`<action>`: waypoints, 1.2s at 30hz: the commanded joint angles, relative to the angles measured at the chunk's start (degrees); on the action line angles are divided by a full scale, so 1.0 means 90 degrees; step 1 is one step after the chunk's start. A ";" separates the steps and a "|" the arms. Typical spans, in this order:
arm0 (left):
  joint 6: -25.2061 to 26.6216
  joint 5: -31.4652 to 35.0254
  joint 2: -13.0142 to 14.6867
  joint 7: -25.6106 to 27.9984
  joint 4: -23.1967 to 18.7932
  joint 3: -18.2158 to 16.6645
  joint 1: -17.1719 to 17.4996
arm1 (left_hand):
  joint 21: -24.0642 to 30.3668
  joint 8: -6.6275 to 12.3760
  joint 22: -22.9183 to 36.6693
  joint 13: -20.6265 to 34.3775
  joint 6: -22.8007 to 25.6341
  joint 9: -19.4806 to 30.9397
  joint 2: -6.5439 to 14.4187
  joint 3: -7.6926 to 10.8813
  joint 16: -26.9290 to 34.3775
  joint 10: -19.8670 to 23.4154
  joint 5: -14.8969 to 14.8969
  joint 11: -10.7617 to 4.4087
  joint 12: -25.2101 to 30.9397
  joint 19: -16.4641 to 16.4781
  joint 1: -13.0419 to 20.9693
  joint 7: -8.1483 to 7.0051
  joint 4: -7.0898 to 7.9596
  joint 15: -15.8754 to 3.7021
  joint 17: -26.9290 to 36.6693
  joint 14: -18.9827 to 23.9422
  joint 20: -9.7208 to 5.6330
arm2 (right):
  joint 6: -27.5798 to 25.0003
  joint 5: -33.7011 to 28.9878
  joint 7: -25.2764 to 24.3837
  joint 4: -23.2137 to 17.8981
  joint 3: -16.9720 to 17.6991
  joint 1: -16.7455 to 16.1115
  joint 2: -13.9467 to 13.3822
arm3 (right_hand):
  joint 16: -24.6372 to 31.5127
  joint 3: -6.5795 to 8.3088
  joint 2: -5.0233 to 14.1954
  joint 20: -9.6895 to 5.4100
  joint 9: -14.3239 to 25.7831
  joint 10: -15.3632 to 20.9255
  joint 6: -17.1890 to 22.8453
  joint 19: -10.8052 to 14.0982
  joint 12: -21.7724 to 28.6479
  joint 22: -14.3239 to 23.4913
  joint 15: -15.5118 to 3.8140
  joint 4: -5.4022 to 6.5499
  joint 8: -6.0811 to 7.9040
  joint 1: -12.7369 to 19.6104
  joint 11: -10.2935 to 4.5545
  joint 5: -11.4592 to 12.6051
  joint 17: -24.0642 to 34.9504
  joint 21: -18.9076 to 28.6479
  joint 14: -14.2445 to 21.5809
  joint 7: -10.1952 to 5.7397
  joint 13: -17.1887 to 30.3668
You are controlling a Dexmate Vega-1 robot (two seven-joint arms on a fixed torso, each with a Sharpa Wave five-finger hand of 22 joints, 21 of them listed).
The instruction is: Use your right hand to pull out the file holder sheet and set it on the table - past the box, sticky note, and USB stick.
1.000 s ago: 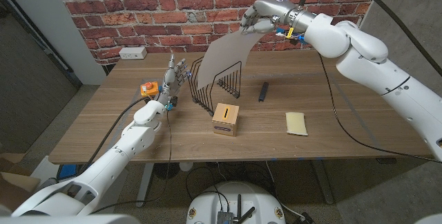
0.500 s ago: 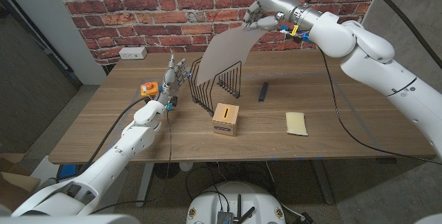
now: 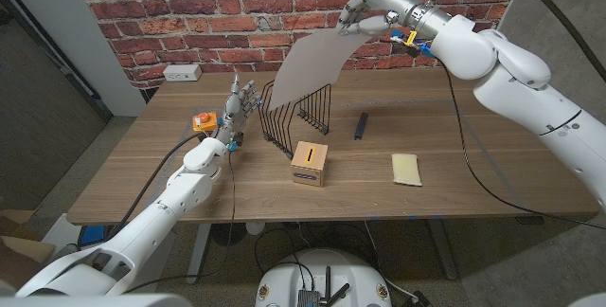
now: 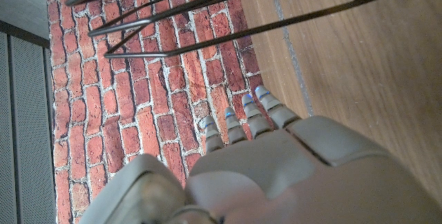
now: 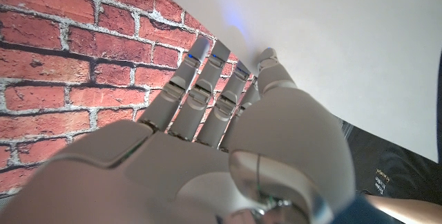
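Sheet (image 3: 311, 72) hangs from the right hand (image 3: 367, 15), pinched at its top corner, its lower edge just above the file holder (image 3: 294, 117); the box (image 3: 310, 163) lies nearer the robot.

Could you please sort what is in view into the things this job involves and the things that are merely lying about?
Job:
right hand pinching the grey sheet
black wire file holder
small wooden box
pale yellow sticky note
dark USB stick
wooden table

Lying about:
orange device
white power strip
left hand, idle and empty
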 commanded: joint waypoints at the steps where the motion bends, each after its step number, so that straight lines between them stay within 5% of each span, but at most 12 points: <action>1: 0.0004 -0.0002 0.0005 0.0002 -0.0011 -0.0002 0.0004 | 0.0048 0.0048 0.0036 0.0035 0.0026 0.0010 0.0066 -0.0001 0.0040 0.0005 0.0047 -0.0054 0.0040 0.0040 -0.0016 -0.0035 0.0036 -0.0023 0.0017 0.0043 0.0014 | -0.0216 0.0034 -0.0315 -0.0173 0.0187 -0.0267 -0.0069 | -0.0015 0.0049 -0.0004 -0.0829 0.0015 0.0050 0.0065 -0.0038 0.0000 -0.0001 -0.0422 0.0004 -0.0029 -0.0026 -0.0014 -0.0025 0.0034 0.0033 0.0029 0.0006 0.0027; 36: 0.0003 -0.0001 0.0004 0.0003 -0.0011 -0.0002 0.0005 | 0.0048 0.0046 0.0036 0.0034 0.0021 0.0010 0.0067 -0.0001 0.0041 0.0005 0.0047 -0.0050 0.0040 0.0039 -0.0016 -0.0036 0.0036 -0.0026 0.0017 0.0043 0.0015 | -0.1717 -0.0845 -0.1202 -0.0897 0.0560 -0.1204 -0.0270 | -0.0027 0.0059 -0.0001 -0.0829 0.0016 0.0033 0.0075 -0.0064 -0.0011 -0.0006 -0.0413 0.0026 -0.0060 -0.0101 -0.0011 -0.0026 0.0059 0.0074 0.0031 0.0010 0.0028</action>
